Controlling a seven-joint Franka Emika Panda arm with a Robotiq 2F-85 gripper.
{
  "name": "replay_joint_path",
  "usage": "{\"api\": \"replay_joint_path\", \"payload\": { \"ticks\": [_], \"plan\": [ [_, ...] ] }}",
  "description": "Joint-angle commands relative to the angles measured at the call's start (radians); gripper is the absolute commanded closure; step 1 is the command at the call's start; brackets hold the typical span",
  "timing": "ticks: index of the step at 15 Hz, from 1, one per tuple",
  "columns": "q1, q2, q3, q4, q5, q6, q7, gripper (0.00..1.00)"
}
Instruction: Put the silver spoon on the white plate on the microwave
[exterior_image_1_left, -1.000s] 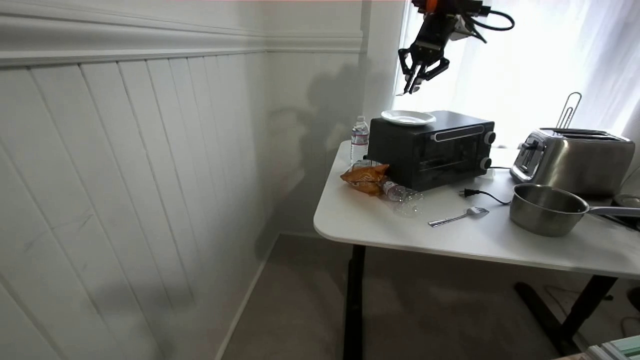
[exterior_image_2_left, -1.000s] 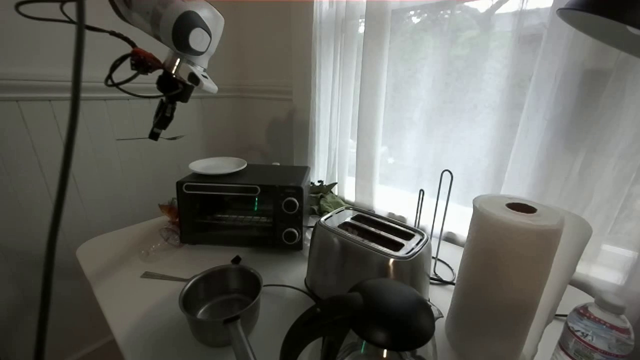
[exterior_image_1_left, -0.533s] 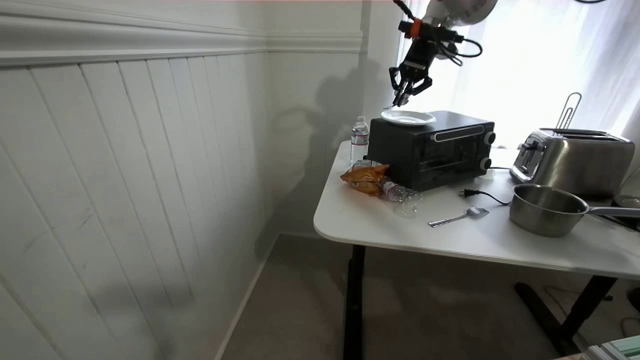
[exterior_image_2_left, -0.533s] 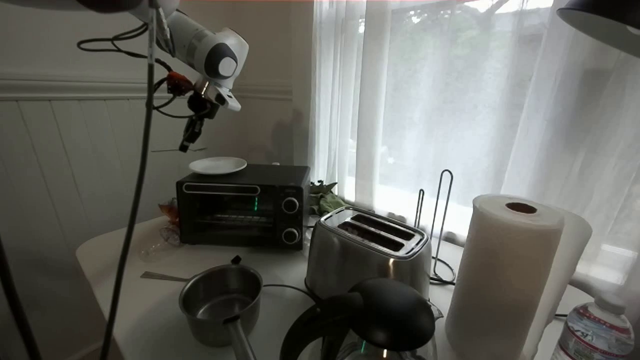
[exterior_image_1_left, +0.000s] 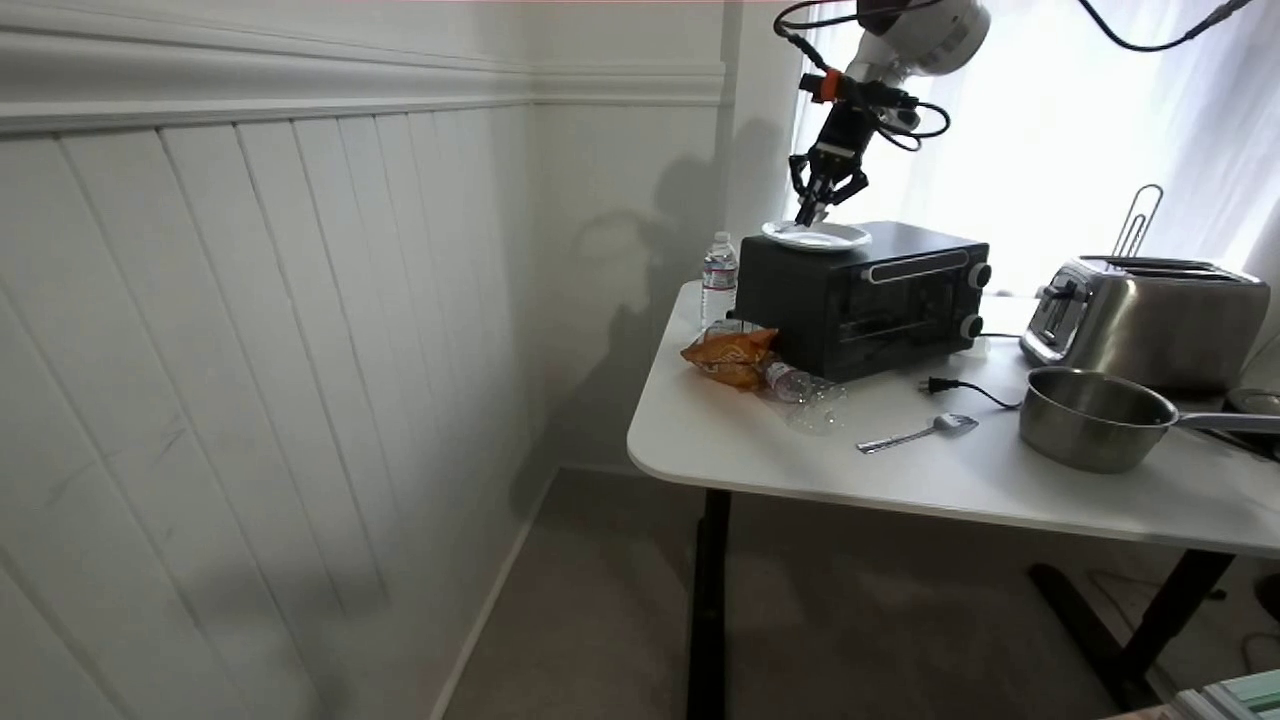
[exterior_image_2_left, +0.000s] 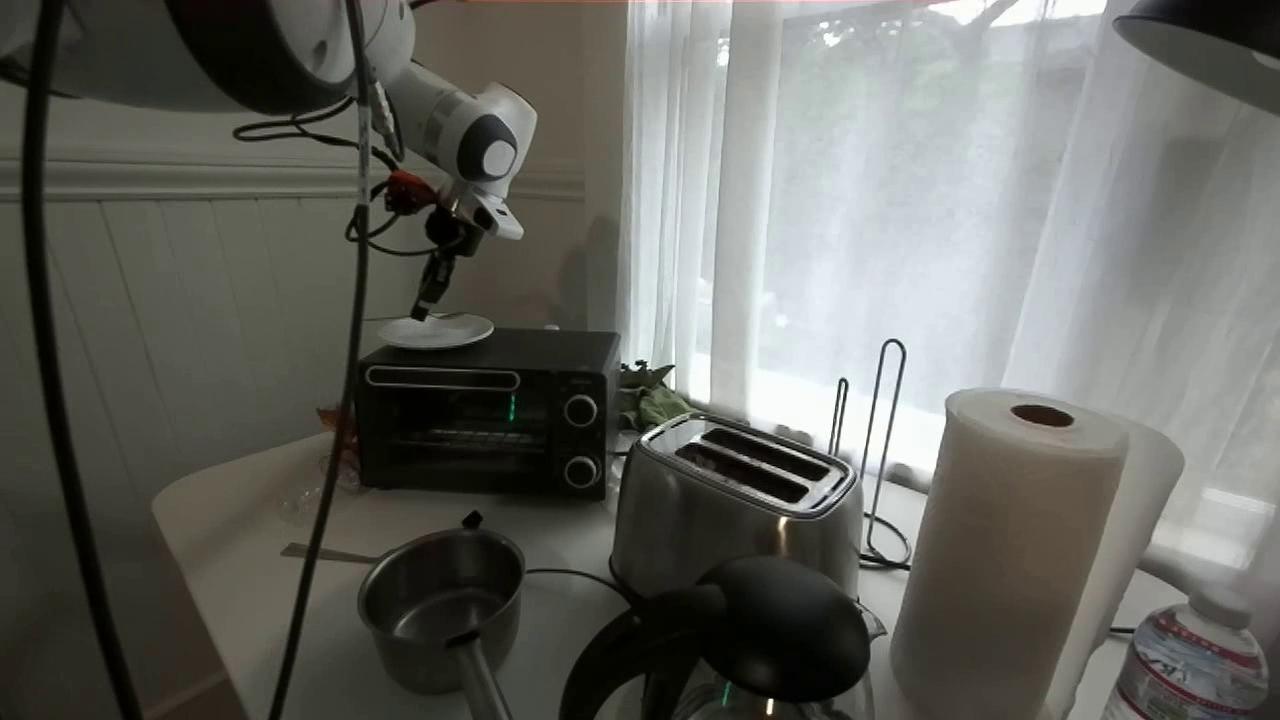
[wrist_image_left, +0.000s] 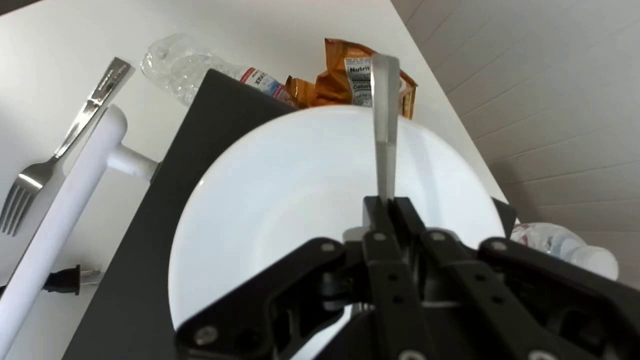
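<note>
One silver spoon (wrist_image_left: 385, 105) sits in the one gripper (wrist_image_left: 386, 204), whose fingers are pressed tight on it; just below the fingertips lies one white plate (wrist_image_left: 250, 200), and whether spoon and plate touch cannot be told. Farther beneath the gripper, carrying that plate, is one black toaster oven (exterior_image_1_left: 880, 312). Ahead of the fingertips in the wrist view lie one orange wrapper (wrist_image_left: 334, 82) and one crumpled bottle (wrist_image_left: 195, 67); left of the gripper is one fork (wrist_image_left: 78, 122), right of it one capped bottle (wrist_image_left: 557, 241). One toaster (exterior_image_1_left: 1170, 320) stands right of the gripper in both exterior views, and one metal pot (exterior_image_1_left: 1085, 430) well apart from it. Farther right of the gripper, in an exterior view, are one paper roll (exterior_image_2_left: 1000, 560) and a third bottle (exterior_image_2_left: 1190, 660). The spoon's handle juts out in front of the fingertips, flat, straight and slim, silver-grey, looking broadest at its free end; the gripper hides most of its other end in the wrist view.
</note>
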Motion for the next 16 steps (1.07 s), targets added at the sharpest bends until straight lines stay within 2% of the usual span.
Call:
{"api": "replay_joint_path", "payload": {
  "ticks": [1,6,8,11,13,16],
  "plan": [
    [-0.003,0.061,-0.002,0.105,-0.041,-0.063,0.056,0.98],
    [-0.006,0.099,0.0,0.165,-0.058,-0.141,0.067,0.98],
    [-0.007,0.11,-0.001,0.187,-0.06,-0.157,0.073,0.85],
    [-0.01,0.116,0.003,0.21,-0.058,-0.18,0.073,0.53],
    [-0.01,0.104,0.005,0.215,-0.059,-0.195,0.067,0.39],
    [0.014,0.029,-0.013,0.159,-0.066,-0.17,0.029,0.17]
  ]
}}
